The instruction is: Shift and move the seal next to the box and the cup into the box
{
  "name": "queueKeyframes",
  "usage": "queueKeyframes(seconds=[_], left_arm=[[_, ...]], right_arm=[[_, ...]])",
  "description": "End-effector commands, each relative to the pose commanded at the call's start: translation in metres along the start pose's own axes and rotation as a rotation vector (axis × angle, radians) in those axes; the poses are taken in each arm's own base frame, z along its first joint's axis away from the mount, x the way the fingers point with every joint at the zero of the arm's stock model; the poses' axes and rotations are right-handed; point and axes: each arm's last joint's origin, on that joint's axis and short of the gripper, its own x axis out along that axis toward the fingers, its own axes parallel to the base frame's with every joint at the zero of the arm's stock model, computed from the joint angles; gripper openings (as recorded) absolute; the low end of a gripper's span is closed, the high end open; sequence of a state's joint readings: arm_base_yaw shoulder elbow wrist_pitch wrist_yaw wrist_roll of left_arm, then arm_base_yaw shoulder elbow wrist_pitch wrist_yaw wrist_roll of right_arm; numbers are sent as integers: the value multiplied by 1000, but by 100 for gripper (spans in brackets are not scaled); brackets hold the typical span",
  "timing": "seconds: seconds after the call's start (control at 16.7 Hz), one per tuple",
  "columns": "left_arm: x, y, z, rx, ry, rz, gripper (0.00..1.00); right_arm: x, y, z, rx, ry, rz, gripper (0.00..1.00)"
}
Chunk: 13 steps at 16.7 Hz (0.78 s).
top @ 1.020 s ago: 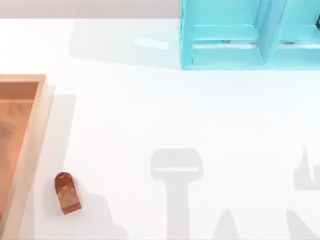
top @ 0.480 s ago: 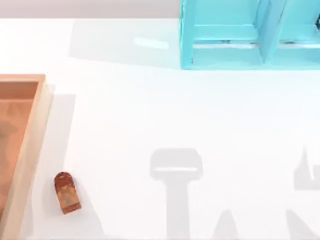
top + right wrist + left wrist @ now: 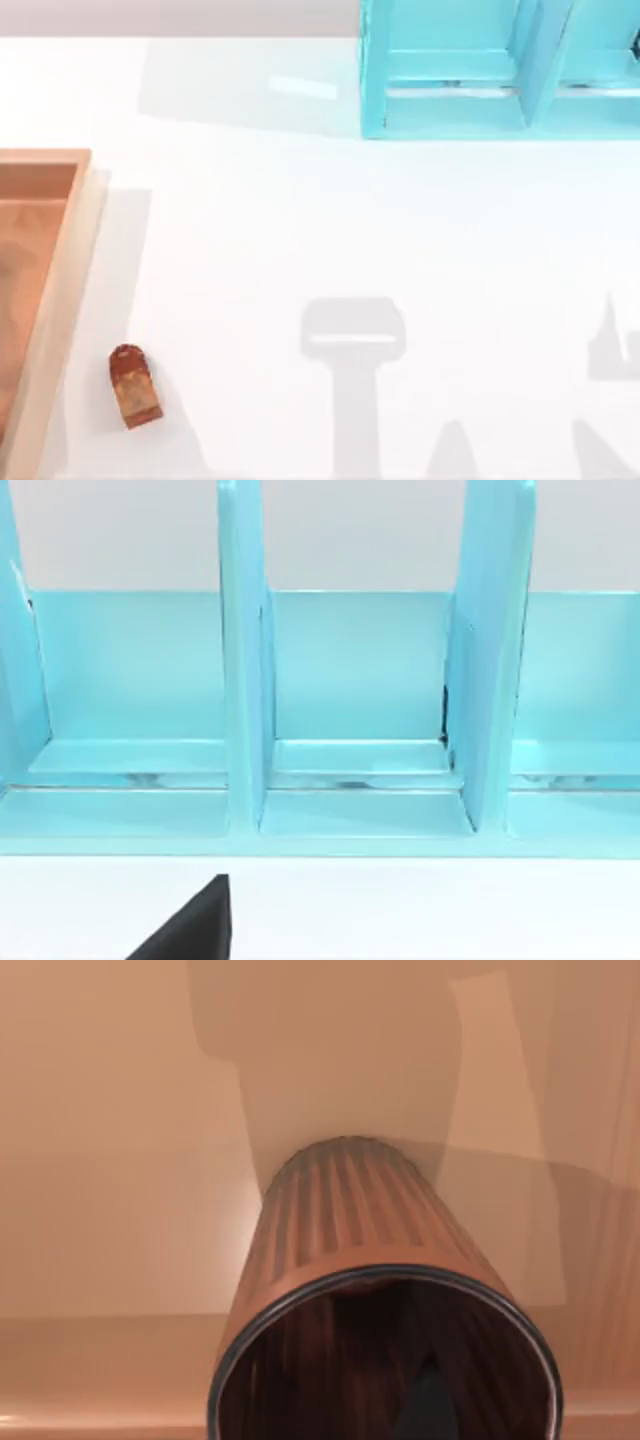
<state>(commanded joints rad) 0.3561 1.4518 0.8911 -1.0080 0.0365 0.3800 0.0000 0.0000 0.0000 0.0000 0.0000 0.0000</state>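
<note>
Top view: the box [image 3: 45, 290], a shallow tray of orange-tan wood with a pale raised rim, lies along the table's left edge, only its right part in frame. The seal [image 3: 133, 387], a small mottled reddish-brown block with a rounded top, lies flat on the white table [image 3: 330, 230] just beside the box's right rim, near the front, apart from the rim by a thin strip of table. A turquoise shelf unit [image 3: 500, 70] stands at the far side, right of centre. Grey shadows of the arms fall across the near part of the table.

Left wrist view: the cup [image 3: 370, 1290], round with ribbed coppery-brown sides and a dark inside, sits very close under the camera, its mouth facing the lens, over the tan wooden surface of the box [image 3: 120, 1160]. A dark tip of the left gripper [image 3: 425, 1405] shows inside the cup's mouth; whether the claw is clenched on the cup or released I cannot tell.

Right wrist view: the shelf unit's [image 3: 340, 710] upright dividers and lower ledge face the camera across a strip of white table. A dark wedge of the right gripper [image 3: 195, 925] shows at the edge; its claw state cannot be told either
</note>
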Motion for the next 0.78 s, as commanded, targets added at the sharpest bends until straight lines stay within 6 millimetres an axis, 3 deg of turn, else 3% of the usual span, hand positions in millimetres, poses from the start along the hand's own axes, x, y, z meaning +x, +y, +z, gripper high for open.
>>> queueKeyframes(seconds=[0.24,0.78], left_arm=[[0,0,0,0,0,0,98],[0,0,0,0,-1,0,100]], right_arm=[[0,0,0,0,0,0,100],[0,0,0,0,0,0,100]])
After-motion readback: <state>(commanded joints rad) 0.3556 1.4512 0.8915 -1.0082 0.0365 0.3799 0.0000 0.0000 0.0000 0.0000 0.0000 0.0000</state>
